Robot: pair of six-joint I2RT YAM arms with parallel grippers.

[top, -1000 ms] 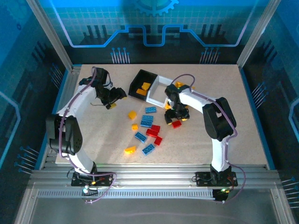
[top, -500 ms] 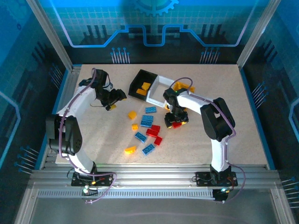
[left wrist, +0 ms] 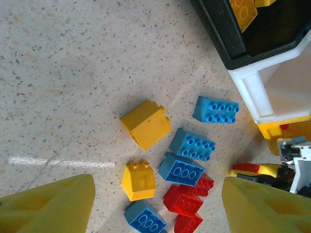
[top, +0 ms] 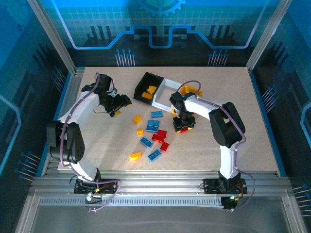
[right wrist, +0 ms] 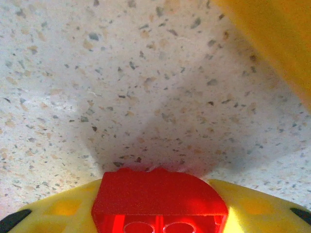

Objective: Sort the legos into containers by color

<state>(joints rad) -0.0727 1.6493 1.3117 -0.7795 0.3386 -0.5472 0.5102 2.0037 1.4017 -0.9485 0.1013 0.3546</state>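
Observation:
My right gripper [top: 182,127] is shut on a red lego [right wrist: 159,199], held between its yellow fingers [right wrist: 58,208] just over the table. My left gripper [top: 119,103] hovers open, its yellow fingertips [left wrist: 48,204] wide apart with nothing between them. Below it lie yellow legos [left wrist: 146,124], blue legos [left wrist: 192,143] and red legos [left wrist: 182,200]. The black bin [top: 144,81] holds yellow bricks [top: 151,90]. Next to it stand the white bin [top: 159,102] and the yellow bin [top: 192,89].
The loose bricks lie in a cluster mid-table, from a blue one [top: 156,114] down to a yellow one [top: 135,156]. The three bins stand in a row at the back centre. A blurred yellow surface [right wrist: 277,39] is at the top right of the right wrist view.
The right gripper has come down and slightly left onto the red lego that lay beside it and closed on it. The left gripper has barely shifted.

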